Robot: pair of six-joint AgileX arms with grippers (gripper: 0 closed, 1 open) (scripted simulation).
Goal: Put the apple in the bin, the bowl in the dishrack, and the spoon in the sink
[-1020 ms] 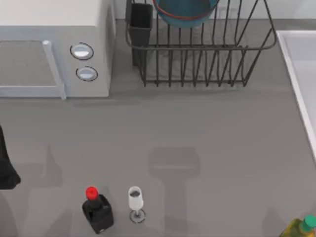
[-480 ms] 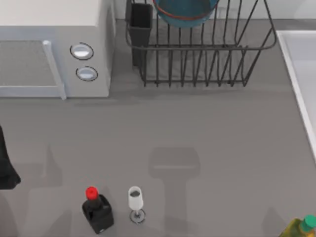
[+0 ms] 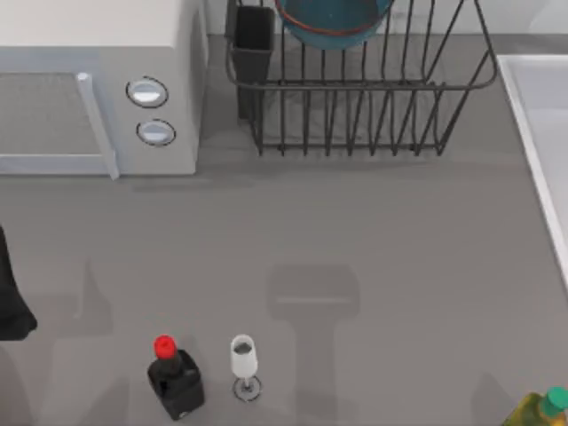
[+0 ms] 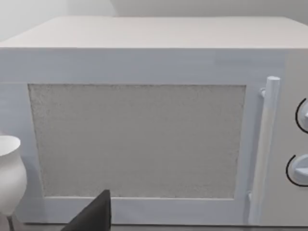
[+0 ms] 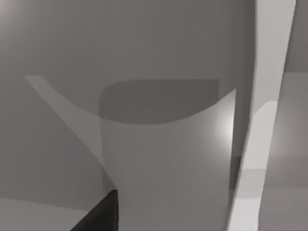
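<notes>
A: Where's the bowl (image 3: 333,22)?
B: Already in the dishrack (image 3: 373,115). Whether either claw is open, I cannot tell.
A: Risk?
B: The left arm (image 3: 11,302) could clip the wine glass (image 3: 243,359) beside it.
</notes>
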